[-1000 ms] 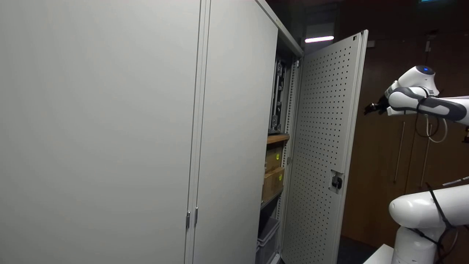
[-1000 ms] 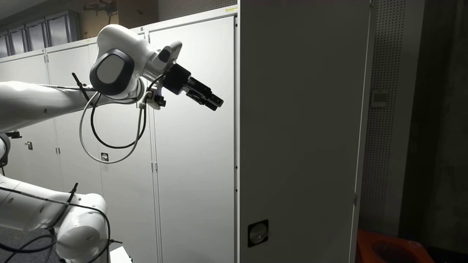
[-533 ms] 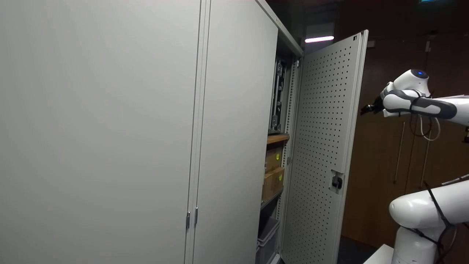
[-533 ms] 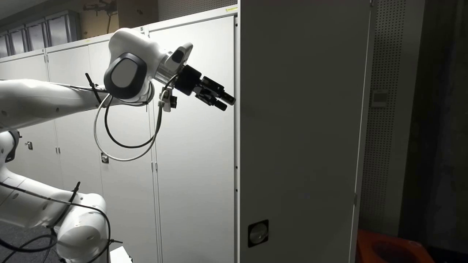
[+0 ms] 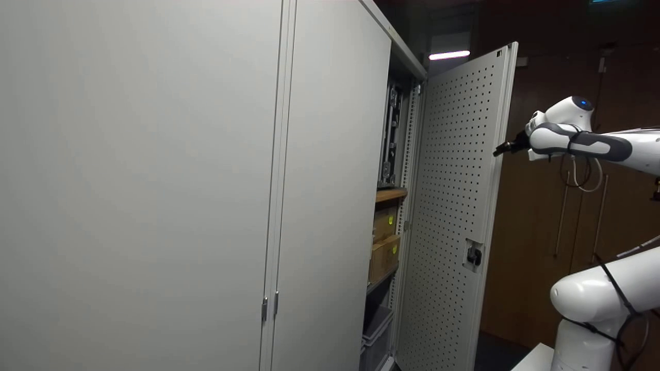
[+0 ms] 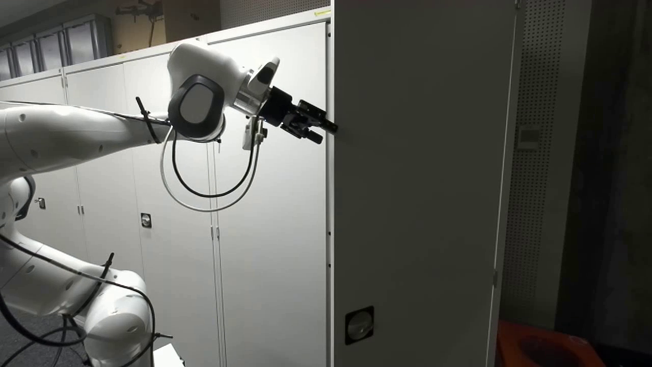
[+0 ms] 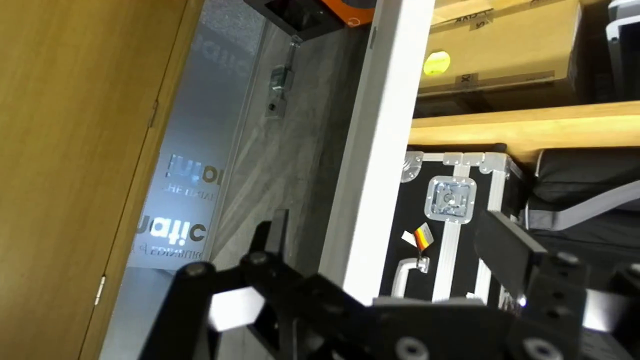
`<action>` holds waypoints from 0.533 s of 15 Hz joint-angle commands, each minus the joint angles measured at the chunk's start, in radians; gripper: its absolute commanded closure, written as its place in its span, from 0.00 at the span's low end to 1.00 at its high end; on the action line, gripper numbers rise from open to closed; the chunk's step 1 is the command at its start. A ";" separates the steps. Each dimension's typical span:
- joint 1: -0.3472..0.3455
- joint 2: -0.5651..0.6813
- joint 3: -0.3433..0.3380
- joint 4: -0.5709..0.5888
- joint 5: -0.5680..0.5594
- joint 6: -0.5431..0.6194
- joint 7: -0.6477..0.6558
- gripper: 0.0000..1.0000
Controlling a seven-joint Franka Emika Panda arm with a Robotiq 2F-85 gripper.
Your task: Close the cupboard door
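Note:
The cupboard door (image 5: 454, 180) stands wide open. Its perforated inner face shows a dark latch (image 5: 473, 256) low down. Its plain outer face (image 6: 423, 168) is in shadow with a round latch (image 6: 359, 325). My gripper (image 6: 324, 132) is at the free edge, in the upper half of the door. In an exterior view the upper fingertip (image 6: 331, 128) overlaps the outer face; the lower one is left of the edge. In an exterior view my gripper (image 5: 501, 149) overlaps the door edge. In the wrist view my open gripper (image 7: 385, 220) has the bright, edge-on door (image 7: 382, 160) between its fingers; I cannot tell contact.
Shut grey cupboard doors (image 5: 330, 180) adjoin the opening. Inside are cardboard boxes (image 5: 384, 257), a wooden shelf (image 7: 525, 122) and a black flight case (image 7: 415, 200). Wooden doors (image 7: 70, 125) stand opposite. An orange object (image 6: 547, 346) lies low beyond the door.
My gripper has moved toward the door's free edge, leftward in one exterior picture and rightward in the opposite one. Its fingers still stand wide apart. The door has not moved.

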 commanded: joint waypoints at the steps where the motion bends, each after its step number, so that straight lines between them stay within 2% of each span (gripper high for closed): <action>1: 0.054 0.058 -0.028 0.041 0.068 0.057 -0.071 0.00; 4: 0.085 0.081 -0.038 0.045 0.107 0.073 -0.105 0.00; 8: 0.112 0.090 -0.019 0.050 0.130 0.065 -0.137 0.00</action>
